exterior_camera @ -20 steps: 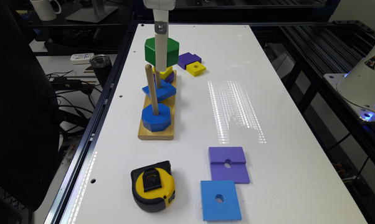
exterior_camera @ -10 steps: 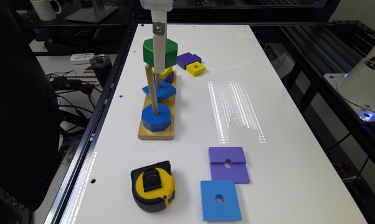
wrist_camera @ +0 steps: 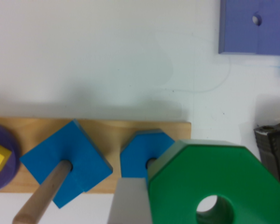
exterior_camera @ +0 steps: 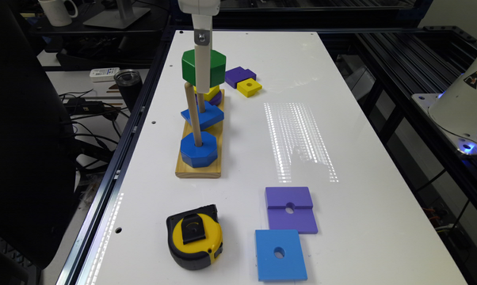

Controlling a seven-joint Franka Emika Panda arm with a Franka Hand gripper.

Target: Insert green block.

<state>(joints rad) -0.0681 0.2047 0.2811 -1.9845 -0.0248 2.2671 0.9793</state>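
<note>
Green block (exterior_camera: 204, 68) is held clamped in the pincer (exterior_camera: 202, 85) at the exterior view's upper left, above the pegs (exterior_camera: 193, 114); its hole must next be lined up over one.

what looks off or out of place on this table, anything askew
Nothing is spilled or broken. The tape measure is the one item that isn't part of the block set. The blue square block sits turned at an angle on its peg. The gripper holds the green block in the air.
</note>
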